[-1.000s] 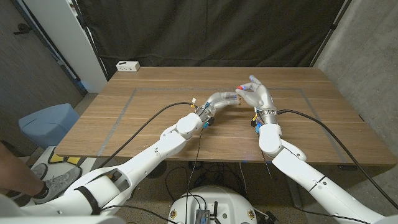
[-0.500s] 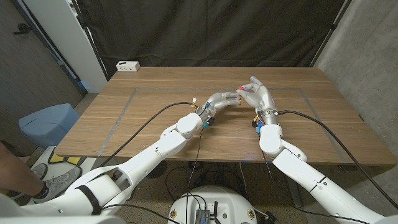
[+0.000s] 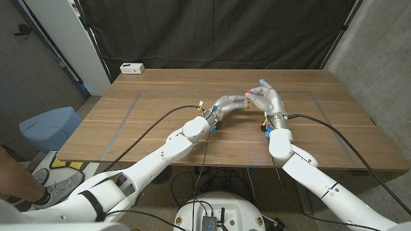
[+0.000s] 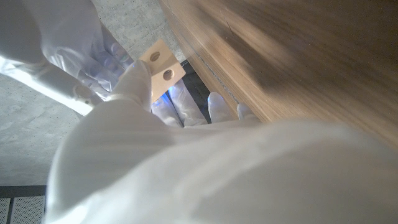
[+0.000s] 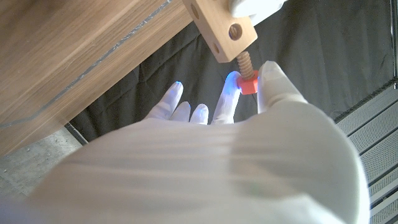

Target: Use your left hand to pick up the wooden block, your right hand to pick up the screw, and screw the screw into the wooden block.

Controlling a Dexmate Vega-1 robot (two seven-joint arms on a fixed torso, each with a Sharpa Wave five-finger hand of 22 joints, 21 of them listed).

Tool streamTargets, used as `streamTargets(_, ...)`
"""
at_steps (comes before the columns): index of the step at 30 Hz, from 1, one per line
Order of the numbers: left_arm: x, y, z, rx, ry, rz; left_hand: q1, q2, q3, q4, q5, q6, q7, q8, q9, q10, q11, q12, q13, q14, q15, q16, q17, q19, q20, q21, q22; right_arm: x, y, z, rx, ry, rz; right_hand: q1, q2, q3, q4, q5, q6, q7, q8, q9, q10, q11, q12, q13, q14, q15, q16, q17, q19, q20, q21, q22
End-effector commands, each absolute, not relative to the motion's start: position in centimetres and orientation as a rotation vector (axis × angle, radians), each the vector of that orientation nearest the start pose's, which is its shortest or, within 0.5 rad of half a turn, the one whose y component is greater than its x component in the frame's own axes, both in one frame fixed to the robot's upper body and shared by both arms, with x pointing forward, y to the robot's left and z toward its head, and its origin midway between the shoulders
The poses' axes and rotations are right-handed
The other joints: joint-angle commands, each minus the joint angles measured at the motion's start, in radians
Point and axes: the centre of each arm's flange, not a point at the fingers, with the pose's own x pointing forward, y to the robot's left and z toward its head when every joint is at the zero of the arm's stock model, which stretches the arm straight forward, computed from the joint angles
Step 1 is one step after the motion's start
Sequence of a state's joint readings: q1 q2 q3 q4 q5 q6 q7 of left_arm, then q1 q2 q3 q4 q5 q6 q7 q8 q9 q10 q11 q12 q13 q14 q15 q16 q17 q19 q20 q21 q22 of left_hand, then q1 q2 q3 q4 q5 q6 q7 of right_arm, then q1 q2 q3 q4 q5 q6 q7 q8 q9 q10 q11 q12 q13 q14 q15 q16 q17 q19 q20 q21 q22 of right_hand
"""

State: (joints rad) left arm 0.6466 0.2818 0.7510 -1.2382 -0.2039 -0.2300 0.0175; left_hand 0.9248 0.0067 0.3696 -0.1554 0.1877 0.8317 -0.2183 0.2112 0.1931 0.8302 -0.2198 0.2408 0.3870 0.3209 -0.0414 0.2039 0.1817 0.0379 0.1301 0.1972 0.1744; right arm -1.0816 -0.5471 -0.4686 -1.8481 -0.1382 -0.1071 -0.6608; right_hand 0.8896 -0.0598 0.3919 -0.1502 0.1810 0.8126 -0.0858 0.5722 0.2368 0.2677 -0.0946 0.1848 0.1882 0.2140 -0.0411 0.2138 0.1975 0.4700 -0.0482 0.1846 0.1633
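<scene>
L hand holds block | R hand pinches screw, tip in block

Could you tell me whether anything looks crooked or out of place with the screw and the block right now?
Nothing stands out. The screw, pinched by the right hand, enters the end of the wooden block roughly in line with it, part of its thread still outside. The left hand holds the block.

The head view looks down from above over both arms at the counter. Each wrist view sits close behind its own hand, turned so the counter lies overhead. All three share the wooden block, seen very near in both wrist views.
</scene>
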Motion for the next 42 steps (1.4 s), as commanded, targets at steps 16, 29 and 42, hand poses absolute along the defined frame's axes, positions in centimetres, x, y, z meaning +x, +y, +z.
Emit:
streamTargets(16, 65.28, 3.47, -3.15, 0.400, -0.629, -0.538, 0.003, 0.010, -0.003, 0.005, 0.008, 0.027, 0.001, 0.004, 0.003, 0.005, 0.000, -0.004, 0.007, 0.010, -0.058, -0.003, 0.002, 0.005, 0.000, 0.002, 0.005, 55.66, -21.04, -3.84, -0.523, -0.735, -0.292, 0.002, 0.012, -0.008, -0.004, 0.003, 0.006, -0.004, 0.006, 0.001, 0.002, 0.002, 0.007, 0.005, -0.001, -0.073, -0.002, 0.002, 0.002, -0.057, 0.002, 0.002)
streamTargets(29, 65.61, 3.29, -2.91, 0.399, -0.632, -0.539, 0.003, 0.010, -0.003, 0.005, 0.008, 0.028, 0.001, 0.004, 0.003, 0.005, 0.000, -0.005, 0.008, 0.011, -0.058, -0.003, 0.002, 0.005, 0.000, 0.002, 0.005, 55.95, -21.23, -3.56, -0.524, -0.735, -0.291, 0.002, 0.014, -0.010, -0.003, 0.003, 0.007, -0.003, 0.007, 0.000, 0.002, 0.002, 0.007, 0.005, -0.001, -0.073, -0.002, 0.002, 0.001, -0.057, 0.001, 0.003)
streamTargets(42, 65.64, 3.13, -2.85, 0.402, -0.630, -0.541, 0.004, 0.010, -0.004, 0.005, 0.008, 0.028, 0.000, 0.004, 0.003, 0.006, 0.000, -0.005, 0.008, 0.010, -0.058, -0.004, 0.002, 0.005, -0.001, 0.002, 0.005, 56.14, -21.37, -3.78, -0.520, -0.732, -0.285, 0.002, 0.015, -0.012, -0.004, 0.003, 0.007, -0.004, 0.008, 0.000, 0.001, 0.002, 0.006, 0.005, -0.002, -0.073, -0.002, 0.002, 0.001, -0.057, 0.002, 0.003)
